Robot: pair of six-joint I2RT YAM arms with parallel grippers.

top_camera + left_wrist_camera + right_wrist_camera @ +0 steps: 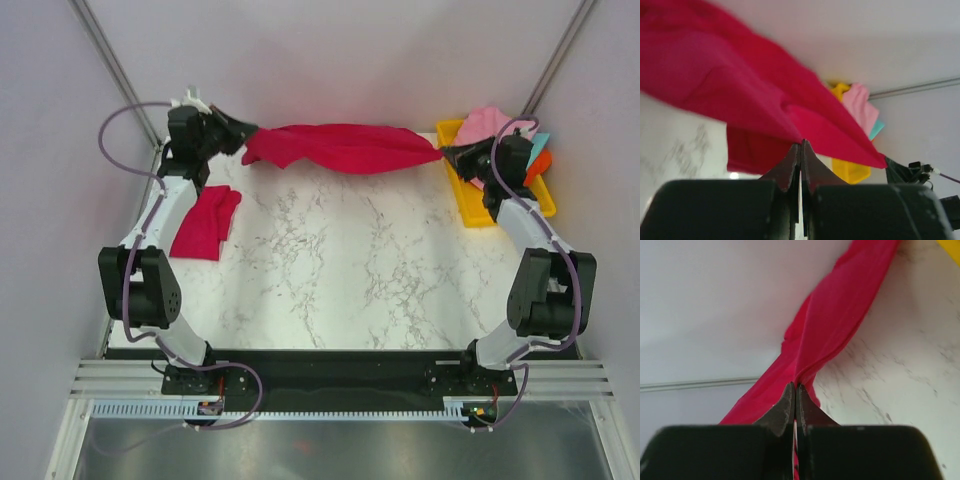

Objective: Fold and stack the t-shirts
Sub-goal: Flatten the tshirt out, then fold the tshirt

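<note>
A crimson-red t-shirt (340,147) hangs stretched between my two grippers above the far edge of the marble table (340,270). My left gripper (247,133) is shut on its left end; in the left wrist view the cloth (740,95) spreads from the closed fingertips (801,145). My right gripper (447,154) is shut on its right end; in the right wrist view the shirt (835,330) runs up from the closed tips (795,386). A second red t-shirt (206,222), folded into a rough rectangle, lies on the table at the left.
A yellow tray (478,205) at the far right holds pink, orange and teal cloths (490,122); it also shows in the left wrist view (852,170). Walls and metal frame poles (115,60) close the back.
</note>
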